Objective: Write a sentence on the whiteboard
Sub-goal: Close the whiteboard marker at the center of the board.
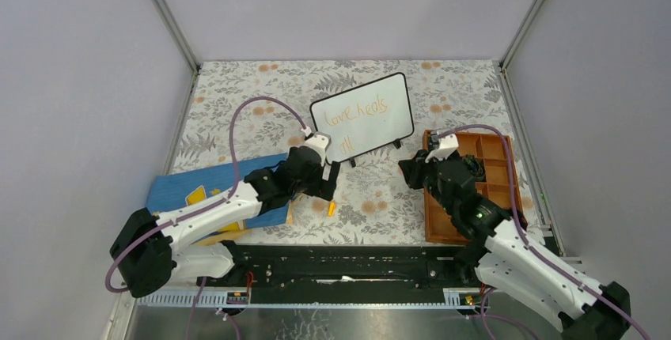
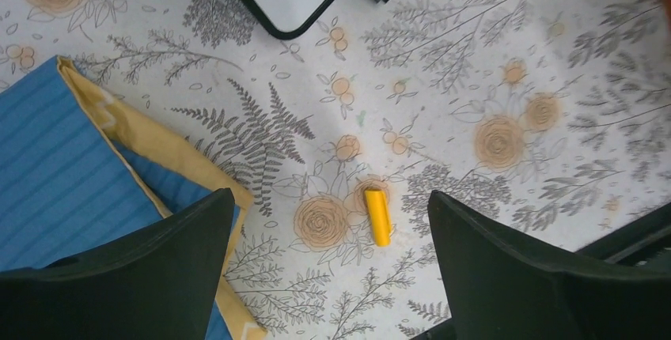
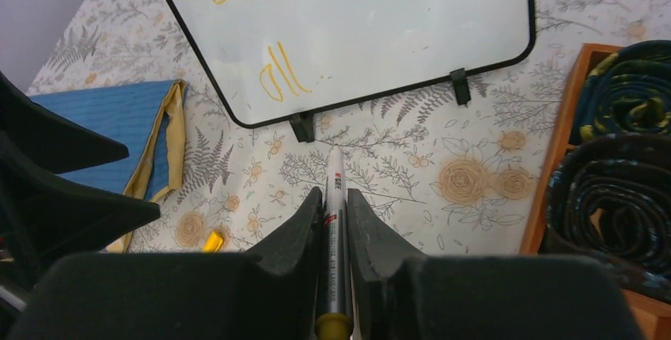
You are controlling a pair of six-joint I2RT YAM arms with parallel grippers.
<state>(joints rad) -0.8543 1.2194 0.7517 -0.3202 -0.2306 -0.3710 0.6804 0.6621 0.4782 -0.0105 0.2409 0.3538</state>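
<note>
Rt wrist cam is showing the right hand (image 3: 334,202) pinching a marker (image 3: 335,237), unclear from top cam, left hand (image 2: 331,202) is hanging wide over a yellow cap (image 2: 378,215), and the whiteboard (image 1: 384,130) is sitting far-mid on the worktop (image 1: 372,194), its sentence (image 1: 356,111) getting cropped in the close-up.

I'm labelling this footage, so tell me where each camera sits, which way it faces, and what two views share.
Top external: above, behind the robot, looking down at the whiteboard; left arm and right arm show.
Left wrist: on the left arm, facing down at a yellow cylinder; open left gripper shows.
Right wrist: on the right arm, facing the whiteboard; right gripper shut on a marker.
Shared: both wrist views show whiteboard and cylinder.
</note>
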